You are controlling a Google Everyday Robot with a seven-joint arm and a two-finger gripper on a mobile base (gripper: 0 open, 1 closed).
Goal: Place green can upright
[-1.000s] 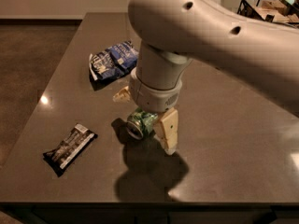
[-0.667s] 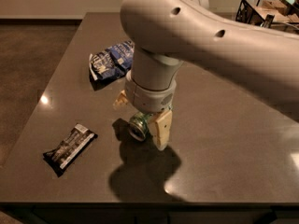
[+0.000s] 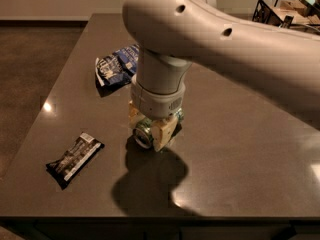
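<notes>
**benchtop_dan:** so where's the green can (image 3: 143, 132) in this one?

**mk_rigs:** Near the middle of the dark table (image 3: 240, 149), right under the arm's (image 3: 200, 29) big white wrist. It's lying on its side, not upright. The silver end faces the front-left, toward the camera, and a bit of green body peeks out at the back right.

**benchtop_dan:** and the gripper (image 3: 151, 135)?

**mk_rigs:** Pointing straight down, low over the tabletop, with the can sitting between the two cream fingers (image 3: 165, 130) — one on its left, one on its right. The jaws are still closing, so they aren't pinching it yet. Whether the can touches the table I can't tell.

**benchtop_dan:** anything else close by?

**mk_rigs:** Blue chip bag (image 3: 116, 66) further back on the left, well apart. A dark snack bar (image 3: 75, 156) sits front-left — also apart. Black wire basket (image 3: 285, 11) beyond the table's far right corner.
</notes>
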